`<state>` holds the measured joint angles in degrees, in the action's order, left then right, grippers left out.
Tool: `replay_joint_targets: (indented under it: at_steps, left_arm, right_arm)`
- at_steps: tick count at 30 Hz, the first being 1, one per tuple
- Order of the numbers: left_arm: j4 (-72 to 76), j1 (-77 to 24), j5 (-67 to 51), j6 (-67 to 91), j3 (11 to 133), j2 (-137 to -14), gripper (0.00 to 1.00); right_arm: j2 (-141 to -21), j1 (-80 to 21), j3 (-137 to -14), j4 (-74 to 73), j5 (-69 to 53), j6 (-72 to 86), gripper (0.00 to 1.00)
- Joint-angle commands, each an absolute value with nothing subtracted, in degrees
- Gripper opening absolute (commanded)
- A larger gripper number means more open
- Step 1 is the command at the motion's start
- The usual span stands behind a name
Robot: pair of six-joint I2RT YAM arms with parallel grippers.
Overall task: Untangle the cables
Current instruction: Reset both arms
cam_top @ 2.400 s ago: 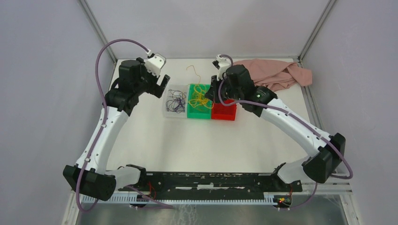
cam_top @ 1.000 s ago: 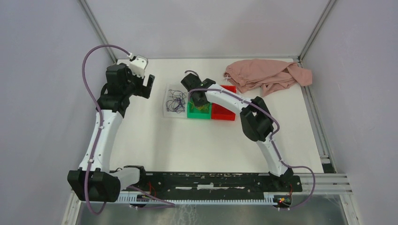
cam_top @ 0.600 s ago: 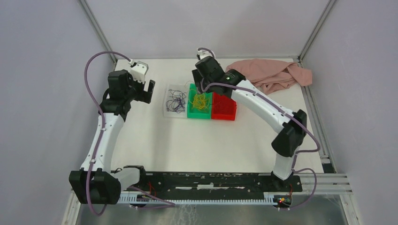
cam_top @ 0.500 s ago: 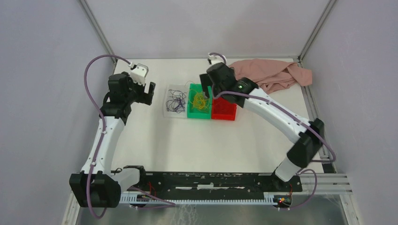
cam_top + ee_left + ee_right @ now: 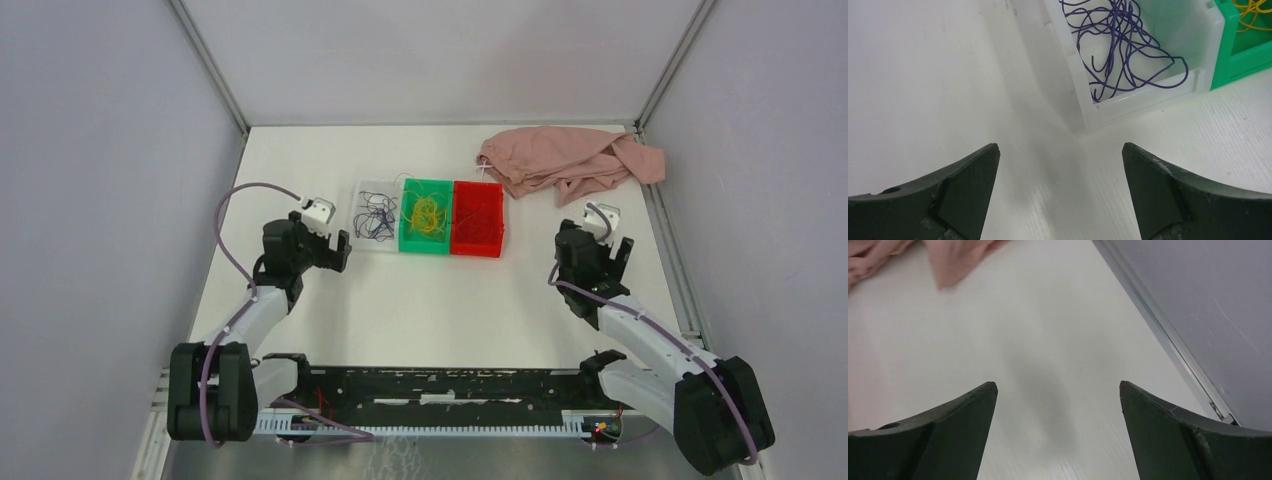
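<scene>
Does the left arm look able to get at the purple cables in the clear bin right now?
Probably yes. The left end effector is open and faces the clear bin with nothing between them; the purple cables lie loose inside, uncovered from above.

Bench [image 5: 923,75]: white, matt, fine ribbed grain, looks like plastic sheet; left claw [image 5: 1059,150] & right claw [image 5: 1058,385]: black matt plastic, edges a bit rough; purple cables [image 5: 1123,55]: thin, smooth, slight sheen; yellow cables [image 5: 427,213]: thin, finish too small to tell; clear bin [image 5: 1148,97]: milky translucent plastic, smooth; green bin [image 5: 1243,55] & red bin [image 5: 478,232]: opaque moulded plastic, semi-gloss; cloth [image 5: 570,160]: soft pink fabric, matt, creased; frame rail [image 5: 1168,342]: bare metal, dull sheen; wall panel [image 5: 1208,285]: grey, smooth, matt, faint scratches.
</scene>
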<state>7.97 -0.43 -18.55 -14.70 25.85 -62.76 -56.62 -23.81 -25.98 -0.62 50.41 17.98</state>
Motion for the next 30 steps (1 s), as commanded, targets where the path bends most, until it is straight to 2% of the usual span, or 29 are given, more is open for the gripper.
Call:
replay_joint_targets:
  at_steps: [1,5,10,17,19,24,28,30]
  left_arm:
    - [30.6,-0.1,-19.5,-9.0,21.5,-66.2,0.99]
    - [46.7,-0.1,-18.1,-4.0,17.1,-72.2,0.99]
    - [49.8,-0.1,-11.3,-3.8,19.5,-80.8,0.99]
    - [67.3,0.0,-8.7,-3.4,11.9,-85.1,0.99]
    - [75.9,-0.1,-6.9,-2.3,9.2,-87.2,0.99]
    - [80.1,-0.6,-2.5,-1.3,6.3,-86.6,0.99]
    - [76.9,-0.6,2.1,0.5,8.0,-86.5,0.99]
    - [75.3,-0.6,3.1,0.9,8.7,-86.5,0.99]
  right_arm:
    - [-58.5,-17.9,-23.7,8.8,57.8,22.2,0.99]
    - [-61.6,-15.5,-20.7,15.1,58.4,20.1,0.99]
    - [-64.9,-14.4,-19.0,20.8,57.0,17.2,0.99]
    - [-71.2,-9.1,-16.9,38.0,46.3,14.8,0.99]
    - [-73.8,-8.4,-18.9,38.2,43.7,13.5,0.98]
    - [-76.2,-8.3,-20.9,38.8,36.3,9.0,0.99]
    - [-83.4,-8.4,-12.6,65.0,30.9,4.1,1.00]
    - [-83.8,-8.6,-15.5,55.8,25.4,3.5,1.00]
